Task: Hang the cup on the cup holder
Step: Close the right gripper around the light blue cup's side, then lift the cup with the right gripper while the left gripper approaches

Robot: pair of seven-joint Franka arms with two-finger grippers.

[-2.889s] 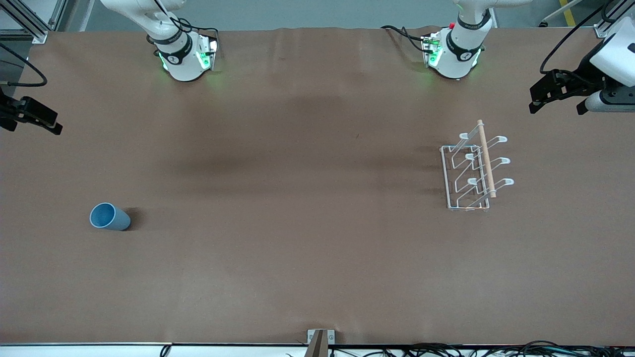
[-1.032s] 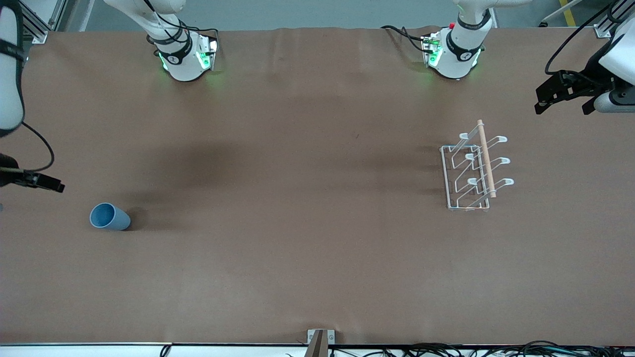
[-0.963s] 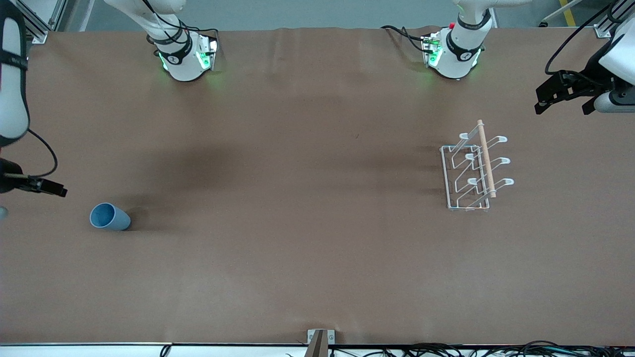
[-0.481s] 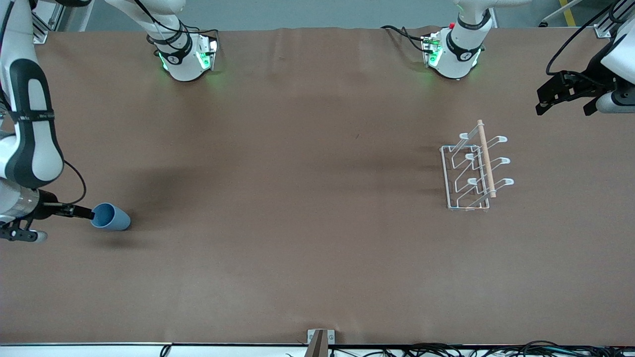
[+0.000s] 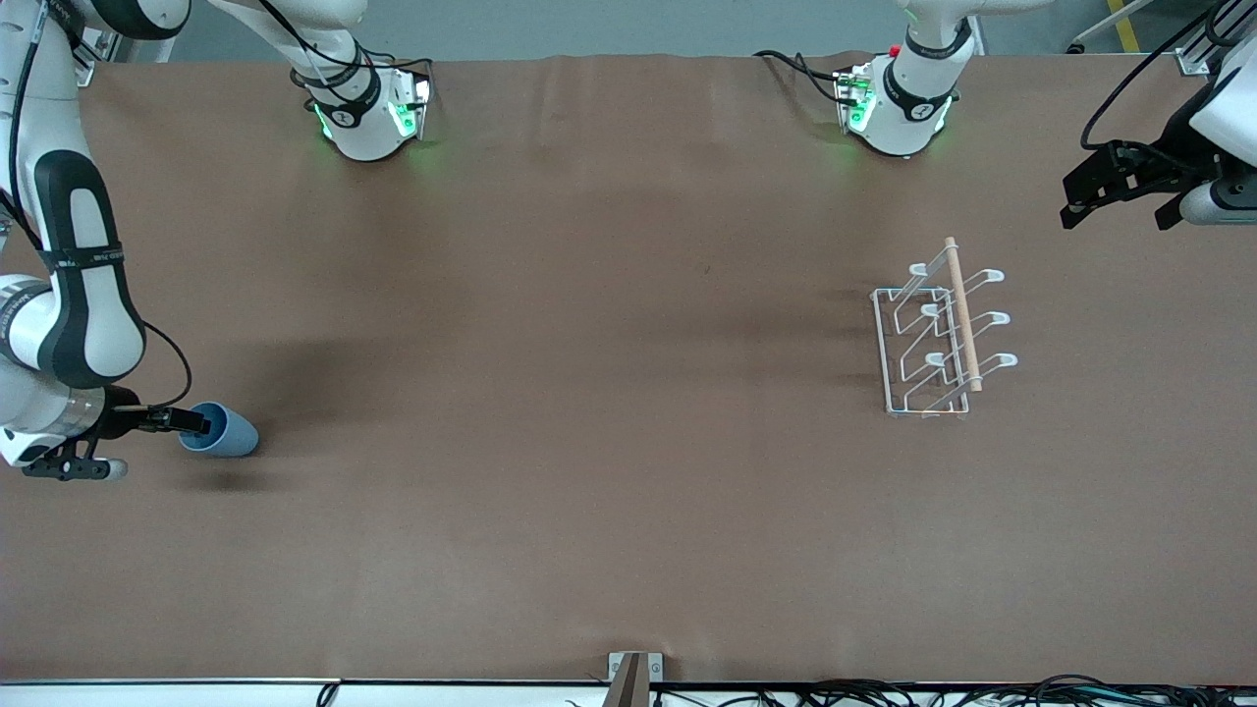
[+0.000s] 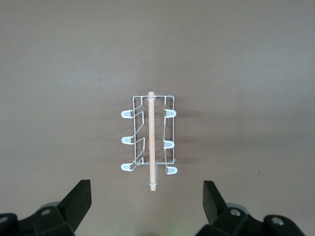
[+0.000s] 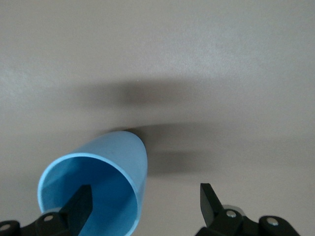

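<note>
The light blue cup (image 5: 224,432) stands mouth up on the brown table near the right arm's end. My right gripper (image 5: 191,424) is open at its rim. In the right wrist view one finger (image 7: 80,205) is inside the cup (image 7: 106,169) and the other (image 7: 208,202) is outside its wall; my gripper (image 7: 145,206) does not squeeze it. The white wire cup holder (image 5: 941,339) with its wooden rod stands toward the left arm's end. My left gripper (image 5: 1117,201) waits open and empty, high beside it. The holder (image 6: 149,140) shows in the left wrist view above my open gripper (image 6: 146,206).
The brown table cover (image 5: 609,393) is bare between cup and holder. The arm bases (image 5: 365,113) stand along the table edge farthest from the front camera. A small bracket (image 5: 633,673) and cables lie at the nearest edge.
My right arm has swung in from the table's end and come down to the cup, putting one finger into its mouth. The cup, the holder and the left gripper have stayed put.
</note>
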